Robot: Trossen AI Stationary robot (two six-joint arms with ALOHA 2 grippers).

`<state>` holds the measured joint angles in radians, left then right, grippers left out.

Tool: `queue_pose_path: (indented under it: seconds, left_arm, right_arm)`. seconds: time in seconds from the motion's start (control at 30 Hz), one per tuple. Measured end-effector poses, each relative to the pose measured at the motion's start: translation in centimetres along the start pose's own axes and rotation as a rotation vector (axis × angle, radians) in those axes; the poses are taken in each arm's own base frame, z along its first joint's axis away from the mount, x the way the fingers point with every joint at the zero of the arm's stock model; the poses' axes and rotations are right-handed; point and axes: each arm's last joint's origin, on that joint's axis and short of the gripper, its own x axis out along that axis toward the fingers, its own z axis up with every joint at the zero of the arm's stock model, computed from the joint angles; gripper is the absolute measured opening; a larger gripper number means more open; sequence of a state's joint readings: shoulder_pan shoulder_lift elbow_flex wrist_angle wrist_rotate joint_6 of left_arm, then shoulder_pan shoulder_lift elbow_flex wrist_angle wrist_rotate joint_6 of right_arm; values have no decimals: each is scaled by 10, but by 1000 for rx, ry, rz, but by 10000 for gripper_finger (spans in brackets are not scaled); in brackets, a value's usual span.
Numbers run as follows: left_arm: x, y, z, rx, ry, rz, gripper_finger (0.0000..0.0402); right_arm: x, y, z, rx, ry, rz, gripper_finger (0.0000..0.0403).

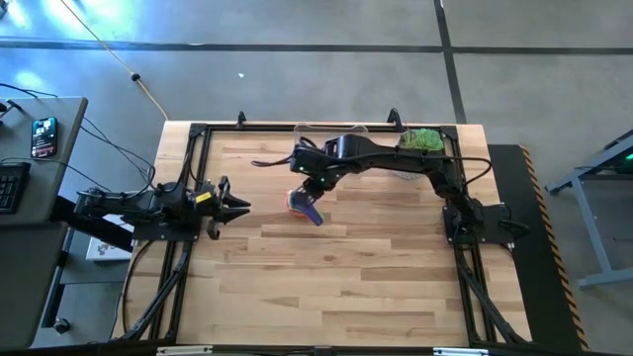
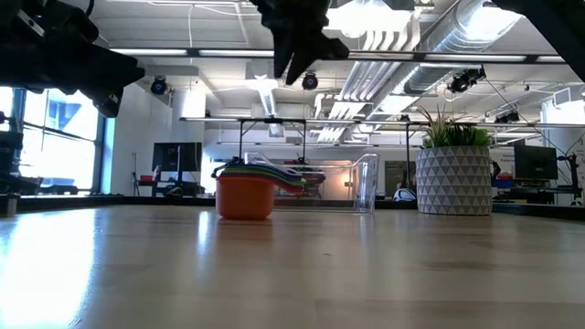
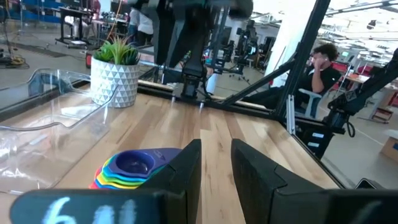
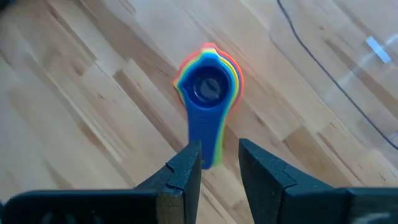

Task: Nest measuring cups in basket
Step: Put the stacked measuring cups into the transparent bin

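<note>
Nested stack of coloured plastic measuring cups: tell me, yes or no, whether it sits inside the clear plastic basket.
No. The nested stack of coloured plastic measuring cups stands on the bare wooden table, in front of the clear plastic basket at the far edge.

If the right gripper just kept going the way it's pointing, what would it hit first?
Probably the nested cups. The right gripper, jaws apart, points down at the blue handle on top; depth is hard to judge, so it may land just beside it.

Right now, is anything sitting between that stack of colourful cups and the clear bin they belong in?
Nothing visible does. The nested measuring cups sit on bare wood, and the basket lies at the table's far edge beyond them. The plant pot stands off to one side. The right tool hovers directly above the cups, empty.
</note>
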<state>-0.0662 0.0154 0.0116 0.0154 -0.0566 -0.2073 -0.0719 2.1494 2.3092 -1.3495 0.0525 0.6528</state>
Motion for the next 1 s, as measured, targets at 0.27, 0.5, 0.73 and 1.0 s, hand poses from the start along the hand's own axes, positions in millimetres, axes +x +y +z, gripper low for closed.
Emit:
queue_pose_path:
  seconds: [0.27,0.5,0.73,1.0]
  left_arm:
    - [0,0,0,0,0,0,78]
    - [0,0,0,0,0,-1,78]
    - [0,0,0,0,0,-1,78]
    - [0,0,0,0,-1,-1,78]
  right_arm:
    - [42,-5,-11,-13,80,-55,99]
    - [58,-2,-22,-26,128,-55,99]
    - [69,3,-30,-49,120,-76,99]
    - [77,4,-29,-90,72,-98,127]
